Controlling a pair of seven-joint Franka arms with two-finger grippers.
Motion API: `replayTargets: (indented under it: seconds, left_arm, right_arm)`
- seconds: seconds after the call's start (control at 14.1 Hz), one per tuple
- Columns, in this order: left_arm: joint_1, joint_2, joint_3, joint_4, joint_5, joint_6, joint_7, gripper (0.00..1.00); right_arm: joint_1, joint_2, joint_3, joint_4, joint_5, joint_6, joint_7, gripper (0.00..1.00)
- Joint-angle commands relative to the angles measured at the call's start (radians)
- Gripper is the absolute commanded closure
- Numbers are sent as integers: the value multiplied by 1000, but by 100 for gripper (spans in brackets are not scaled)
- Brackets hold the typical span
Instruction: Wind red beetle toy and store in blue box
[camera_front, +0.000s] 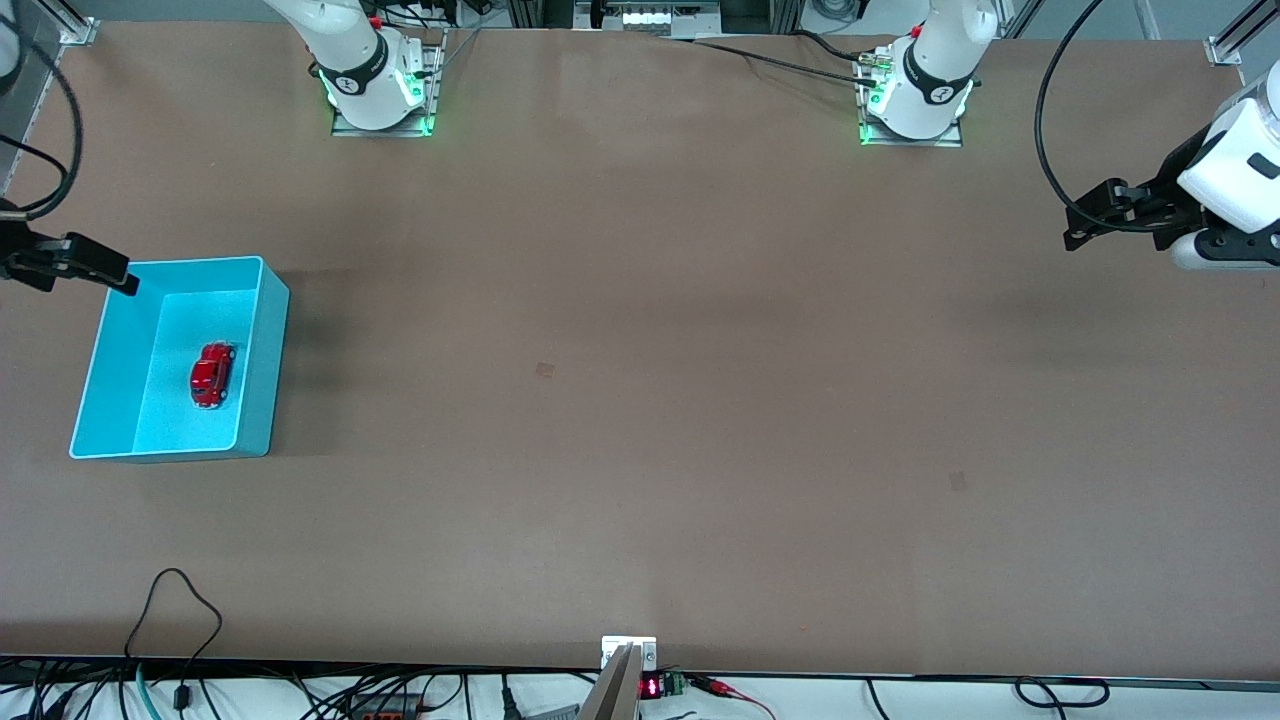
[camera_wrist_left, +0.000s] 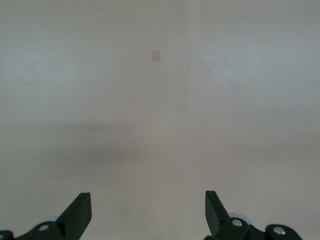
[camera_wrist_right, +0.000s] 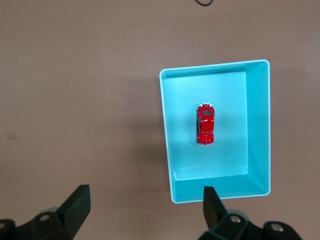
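Note:
The blue box (camera_front: 256, 400) sits on the table toward the right arm's end. The red beetle toy (camera_front: 211, 375) rests on its wheels on the box floor, apart from the walls. My right gripper (camera_front: 110, 275) hangs open and empty over the box corner farthest from the front camera. In the right wrist view the box (camera_wrist_right: 168, 140) and the toy (camera_wrist_right: 205, 124) lie below the open right gripper (camera_wrist_right: 145, 200). My left gripper (camera_front: 1085, 228) waits in the air over the left arm's end of the table. In the left wrist view it (camera_wrist_left: 147, 205) is open and empty over bare table.
Small pale marks sit on the brown table near its middle (camera_front: 545, 370) and toward the left arm's end (camera_front: 957, 481). A black cable loop (camera_front: 180, 600) and a mounted bracket (camera_front: 628, 655) lie at the table edge nearest the front camera.

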Motion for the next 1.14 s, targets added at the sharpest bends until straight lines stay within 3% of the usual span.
replayTargets:
  seconds: [0.0,0.14,1.07]
  left_arm:
    - [4,4,-1,15,27,4,20,0]
    - [8,2,-7,20,29,12,22,0]
    - [6,1,-13,22,27,25,22,0]
  right_arm:
    - [4,-80,3,-82,-15,15,23,0]
    - [4,-82,4,-49,-17,-52,21,0]
    - [5,-92,3,-35,-14,-81,8,0]
